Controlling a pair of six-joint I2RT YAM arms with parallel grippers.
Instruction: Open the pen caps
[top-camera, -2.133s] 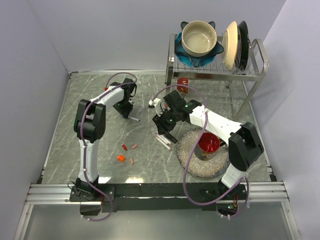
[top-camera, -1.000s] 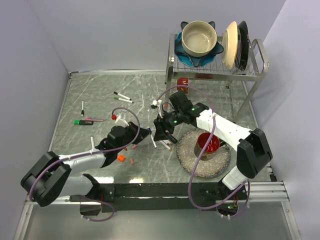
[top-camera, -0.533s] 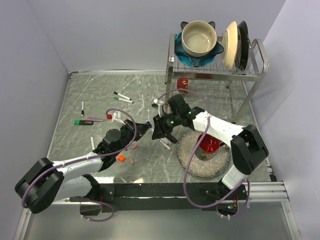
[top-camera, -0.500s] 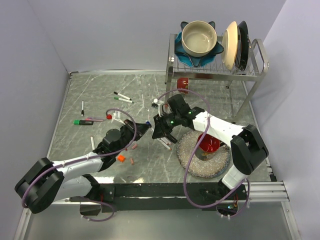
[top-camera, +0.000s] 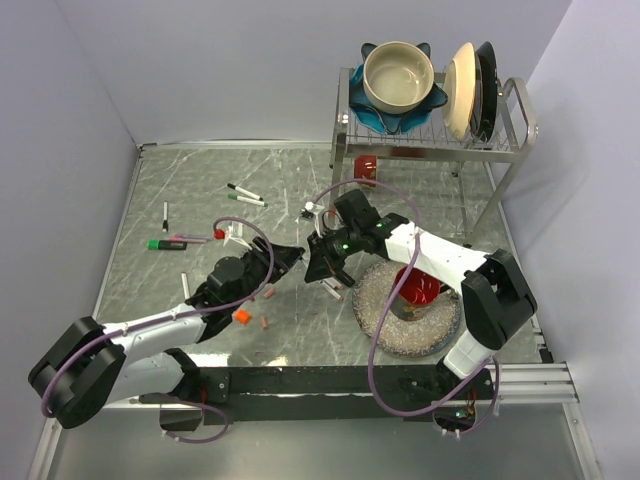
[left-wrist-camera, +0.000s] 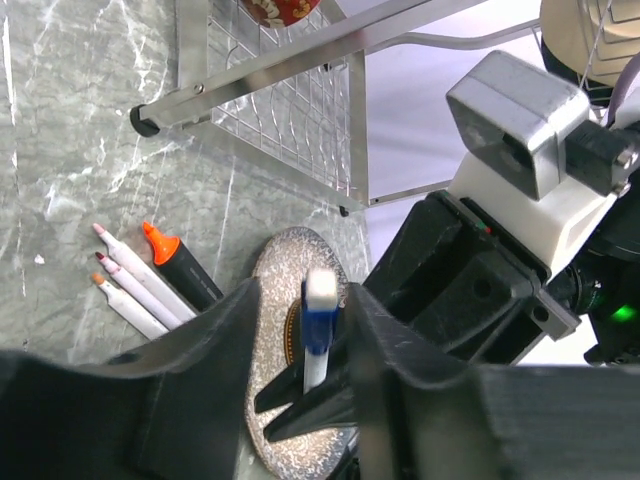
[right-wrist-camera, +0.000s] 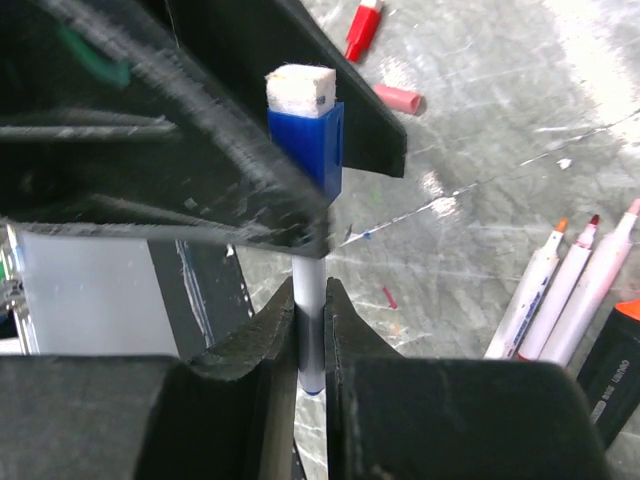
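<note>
The right pincer (right-wrist-camera: 310, 300) is clenched on a slim white marker barrel (right-wrist-camera: 309, 335), holding it off the table just left of the round glittery silver mat (top-camera: 372, 300) in the top view. The barrel's short blue plastic cap (right-wrist-camera: 305, 148), topped by a white pad, is still on. The left pincer (left-wrist-camera: 300, 295) stands parted around that cap, with a gap showing on one side. Whether its other finger touches the cap I cannot tell. A chunky orange cap (top-camera: 241, 316) lies loose farther left of the mat.
</note>
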